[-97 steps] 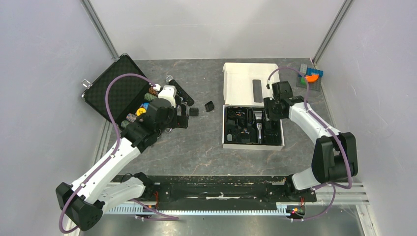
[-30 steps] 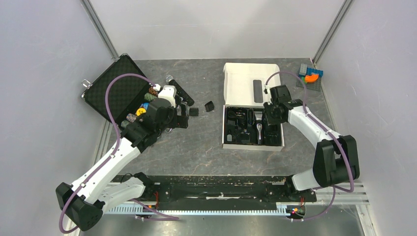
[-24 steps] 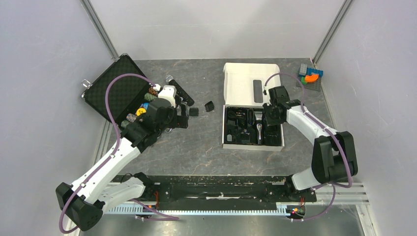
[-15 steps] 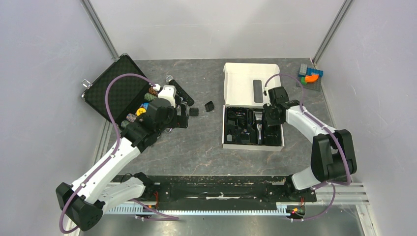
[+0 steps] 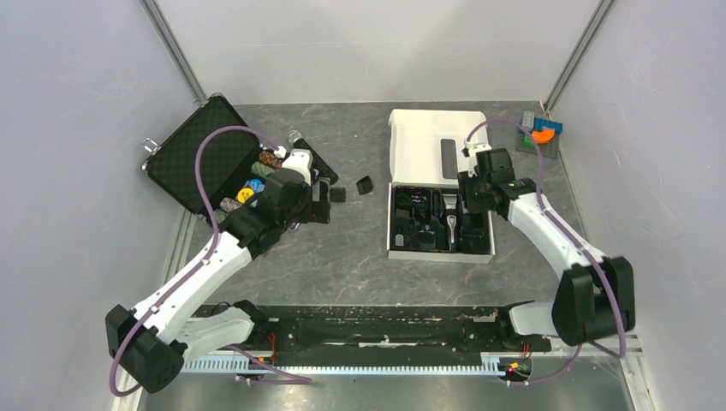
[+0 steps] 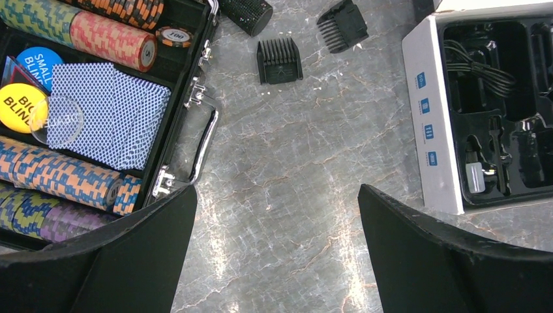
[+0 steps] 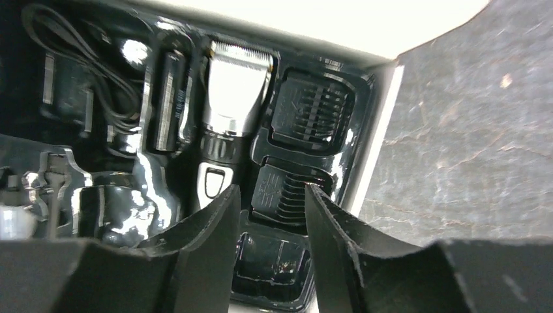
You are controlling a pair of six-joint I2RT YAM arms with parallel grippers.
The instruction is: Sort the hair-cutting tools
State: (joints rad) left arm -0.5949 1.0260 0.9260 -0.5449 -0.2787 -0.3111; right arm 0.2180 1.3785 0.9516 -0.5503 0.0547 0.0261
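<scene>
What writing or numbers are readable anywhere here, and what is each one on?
"SMALL BLIN", cut off by cards: blue disc.
"BIG BLIND": yellow disc.
"100": loose poker chip.
"5": end chip of red stack.
Blue labels on white box: too small to read.

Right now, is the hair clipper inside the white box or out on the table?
Inside. The hair clipper lies in a slot of the black tray in the white box.
</scene>
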